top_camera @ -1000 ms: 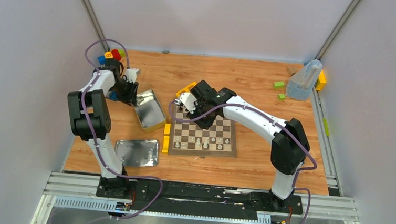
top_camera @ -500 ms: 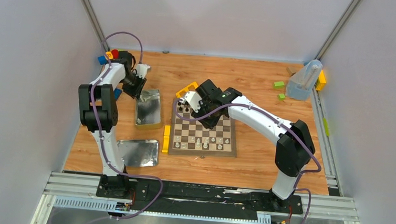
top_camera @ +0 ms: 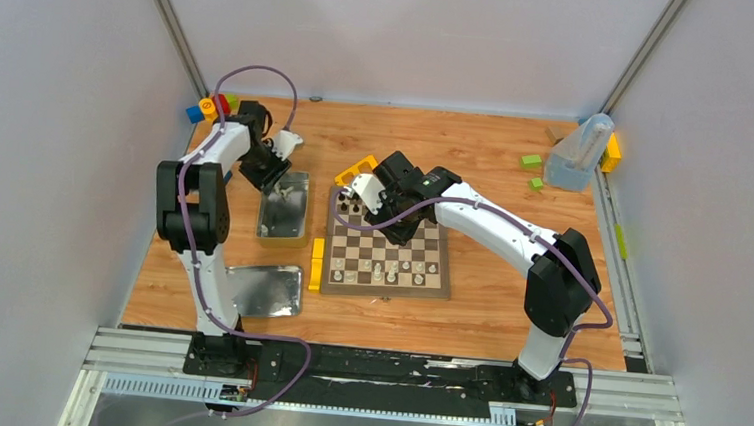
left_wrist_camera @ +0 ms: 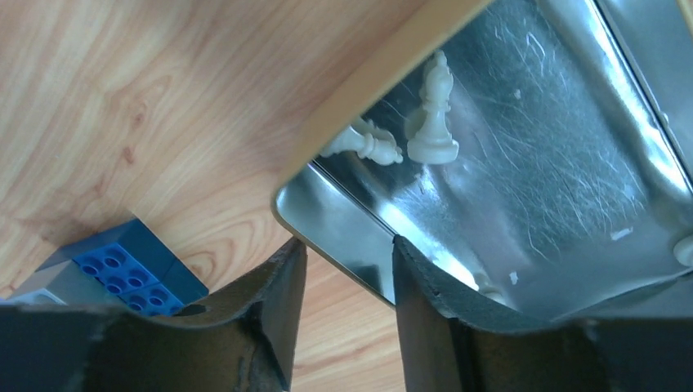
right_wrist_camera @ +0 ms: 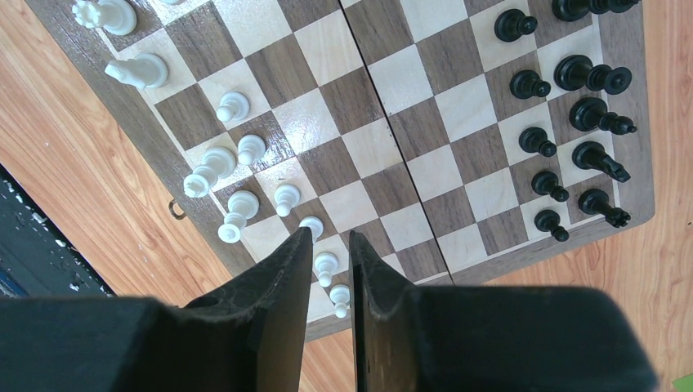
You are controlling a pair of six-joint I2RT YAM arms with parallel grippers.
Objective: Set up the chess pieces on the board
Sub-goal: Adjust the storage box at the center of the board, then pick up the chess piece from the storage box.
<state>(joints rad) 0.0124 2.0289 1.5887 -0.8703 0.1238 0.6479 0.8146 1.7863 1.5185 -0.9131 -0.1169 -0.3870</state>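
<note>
The board (top_camera: 420, 251) lies mid-table. Black chess pieces (right_wrist_camera: 572, 122) fill two rows at one end and white chess pieces (right_wrist_camera: 237, 204) stand along the other, some of them off their squares near the border. My right gripper (right_wrist_camera: 330, 237) hovers over the white end of the board (right_wrist_camera: 359, 147), its jaws a narrow gap apart with nothing between them. My left gripper (left_wrist_camera: 347, 245) is open astride the far wall of a metal tin (left_wrist_camera: 531, 163). In that tin two white pieces lie on their sides.
The tin (top_camera: 283, 206) sits left of the board, its flat lid (top_camera: 261, 290) nearer the arm bases. Yellow blocks (top_camera: 316, 262) line the board's left edge. A blue block (left_wrist_camera: 122, 265) lies beside my left fingers. Green blocks (top_camera: 530, 162) and a clear container (top_camera: 578, 152) are far right.
My left arm has swung toward the back, turning the tin from askew to square with the board, and its jaws have widened. The right arm has barely moved.
</note>
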